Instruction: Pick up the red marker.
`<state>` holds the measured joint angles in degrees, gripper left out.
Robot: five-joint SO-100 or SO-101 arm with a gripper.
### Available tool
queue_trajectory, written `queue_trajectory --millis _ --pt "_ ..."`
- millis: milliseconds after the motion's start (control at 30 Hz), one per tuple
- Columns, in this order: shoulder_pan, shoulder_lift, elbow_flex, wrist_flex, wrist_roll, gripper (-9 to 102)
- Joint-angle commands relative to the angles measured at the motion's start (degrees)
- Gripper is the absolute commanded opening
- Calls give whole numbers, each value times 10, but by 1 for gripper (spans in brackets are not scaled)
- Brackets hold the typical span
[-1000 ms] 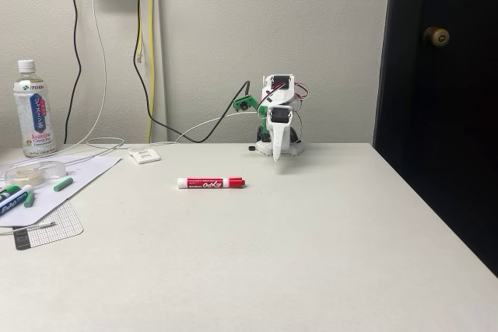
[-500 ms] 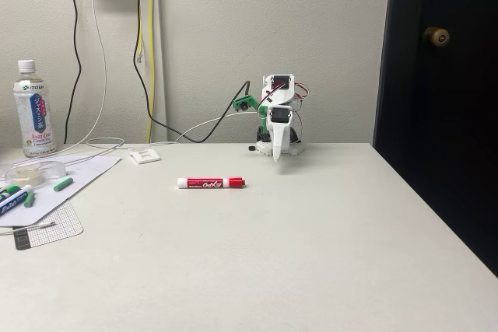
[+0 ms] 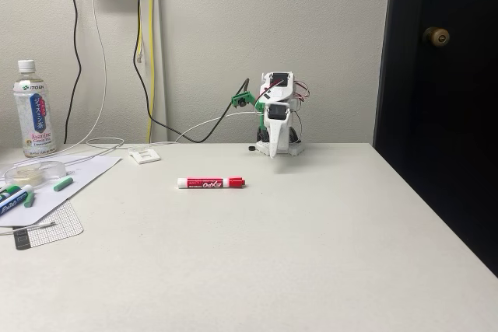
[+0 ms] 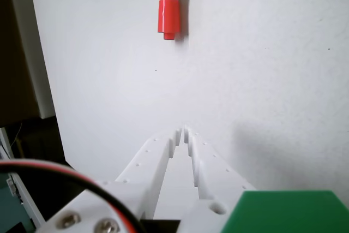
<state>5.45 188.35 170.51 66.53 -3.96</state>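
i'm only starting the reach: my hand (image 4: 182, 131) is closed and empty at the worktop's (image 3: 311, 254) back edge; next i open it and move toward the red marker (image 3: 211, 183).

White table (image 3: 311, 254), red marker (image 3: 211, 183) lying mid-table, bottle (image 3: 34, 109), paper (image 3: 74, 180) at left

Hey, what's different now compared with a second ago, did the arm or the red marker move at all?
The arm has begun to stir at the back of the table: its gripper has lifted slightly and swung a little to the left in the fixed view, fingertips nearly together and holding nothing. The red marker lies where it was, untouched, and the tea bottle and the clutter at the left have not shifted.
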Motion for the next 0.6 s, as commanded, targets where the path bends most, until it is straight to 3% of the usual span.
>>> queue_trajectory --millis 0,567 --pt "-2 4 -42 5 0 0" --pt "2 -27 -134 54 -4 0"
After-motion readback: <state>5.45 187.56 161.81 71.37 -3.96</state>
